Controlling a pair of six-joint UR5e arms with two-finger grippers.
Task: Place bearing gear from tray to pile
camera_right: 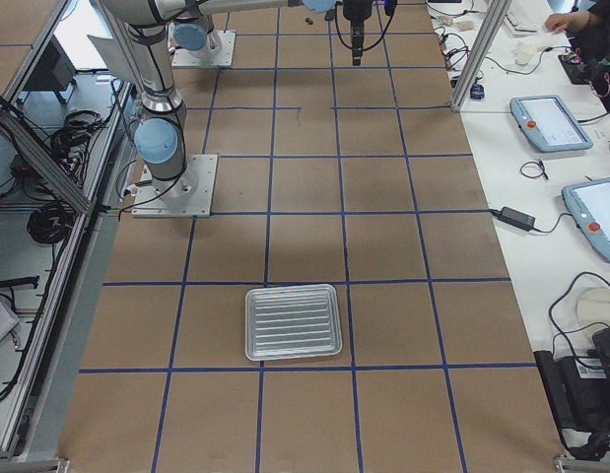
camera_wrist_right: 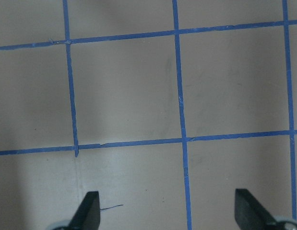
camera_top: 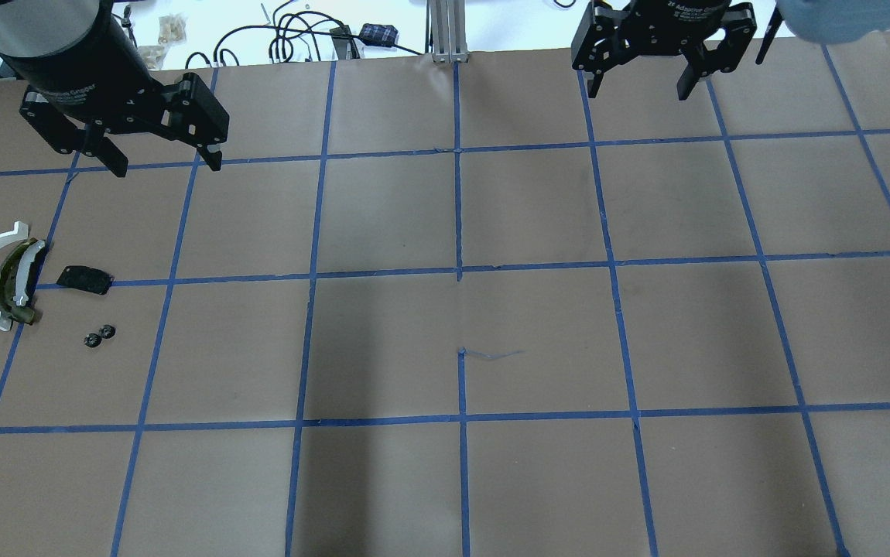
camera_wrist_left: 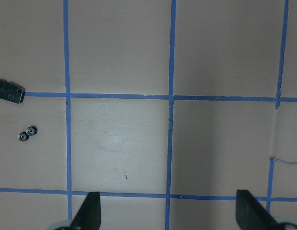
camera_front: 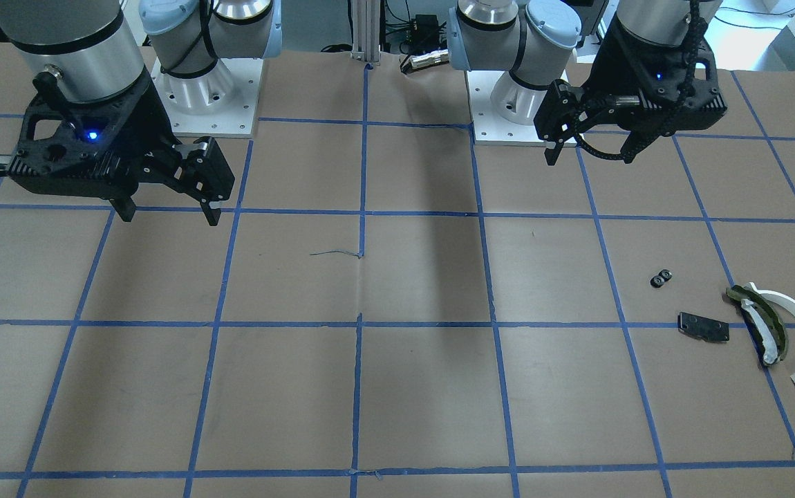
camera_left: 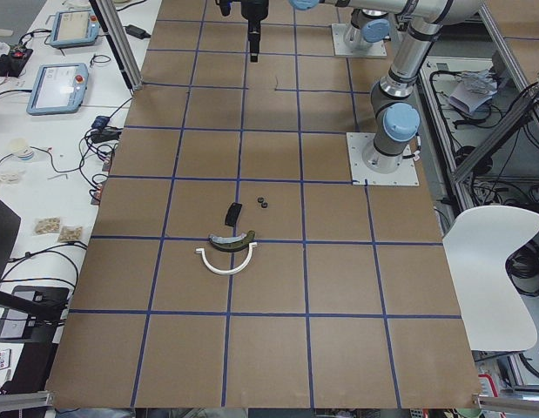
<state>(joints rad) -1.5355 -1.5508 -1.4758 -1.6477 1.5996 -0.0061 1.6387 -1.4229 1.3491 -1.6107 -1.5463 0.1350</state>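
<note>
The left arm [camera_front: 508, 41] and right arm [camera_front: 190, 41]: silver-grey tubular links with pale blue joint caps [camera_front: 553, 24], each on a round flange [camera_front: 193, 93] with screw holes on a white base plate [camera_front: 245, 123]. The left end effector [camera_top: 166, 164] and right end effector [camera_top: 637, 91]: matte black with white lettering. The black wrist housings [camera_front: 72, 155] show a blue light [camera_front: 92, 135], and the left one trails a ribbed black cable [camera_front: 605, 153].

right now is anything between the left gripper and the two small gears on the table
Nothing visible. The left gripper hangs open over bare table, and the two small gears lie in the open, apart from the black plate.
</note>
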